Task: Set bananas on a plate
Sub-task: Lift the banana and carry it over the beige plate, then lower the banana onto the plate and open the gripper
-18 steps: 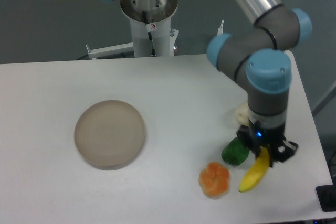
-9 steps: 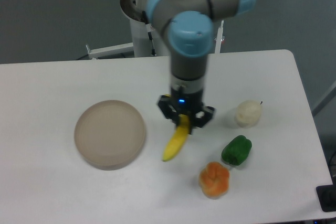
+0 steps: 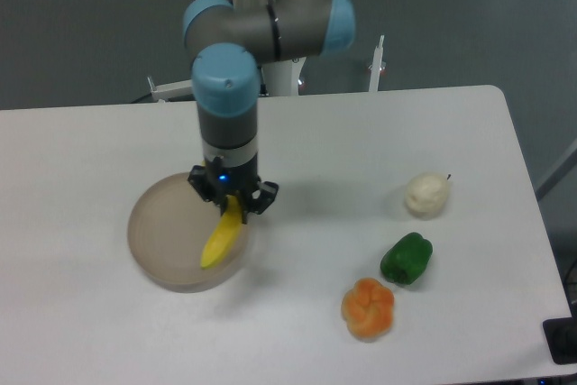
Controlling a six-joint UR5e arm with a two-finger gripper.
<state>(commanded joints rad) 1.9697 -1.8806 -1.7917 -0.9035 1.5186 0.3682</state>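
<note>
A single curved yellow banana (image 3: 222,237) hangs tilted over the right half of the round beige plate (image 3: 162,232) on the left of the white table. My gripper (image 3: 233,201) is shut on the banana's upper end, right above the plate's right rim. The banana's lower tip points down-left over the dish; whether it touches the plate I cannot tell.
An orange lobed fruit (image 3: 368,309), a green pepper (image 3: 406,259) and a pale cream fruit (image 3: 426,195) lie on the right side of the table. The arm's base column (image 3: 270,69) stands behind the table's far edge.
The arm has carried the banana leftward from beside the green pepper, across the middle of the table, to above the plate. The other fruits stayed in place.
</note>
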